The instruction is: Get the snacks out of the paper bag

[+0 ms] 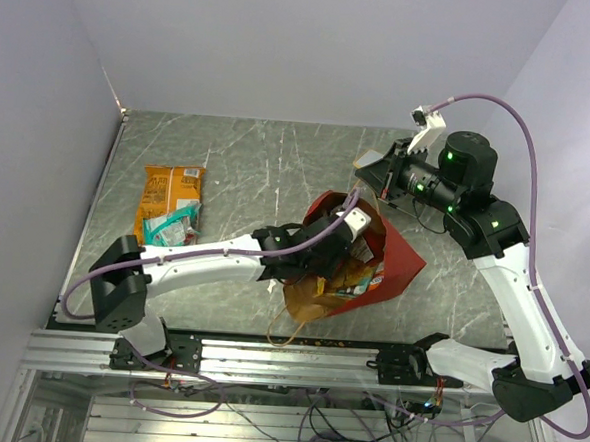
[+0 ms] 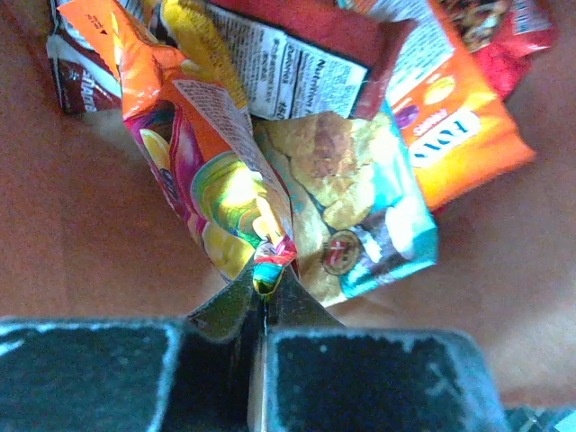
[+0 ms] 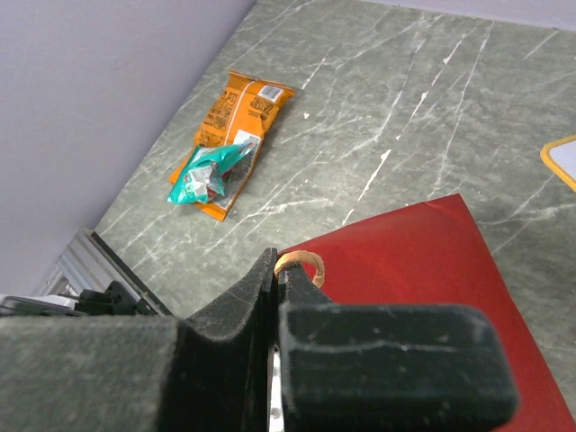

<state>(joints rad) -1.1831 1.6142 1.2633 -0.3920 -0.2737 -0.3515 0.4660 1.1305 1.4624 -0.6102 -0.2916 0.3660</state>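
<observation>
The red paper bag [image 1: 398, 262] lies on its side mid-table, its brown mouth facing my left arm. That arm reaches into the mouth. Inside, my left gripper [image 2: 264, 281] is shut on the crimped corner of a multicoloured orange packet [image 2: 180, 153]. Under and beside that packet lie a teal snack [image 2: 378, 225], an orange one [image 2: 463, 135] and a dark-red one [image 2: 306, 36]. My right gripper [image 3: 279, 267] is shut on the bag's tan loop handle [image 3: 306, 263], holding it up above the bag's far edge [image 1: 370, 176]. An orange chip bag [image 1: 171, 193] and a teal packet [image 1: 169, 228] lie on the table at left.
A flat card with a yellow border [image 3: 562, 157] lies just beyond the bag near my right gripper. The bag's other loop handle [image 1: 288, 331] trails toward the table's front rail [image 1: 266, 360]. Grey walls close the left and back sides.
</observation>
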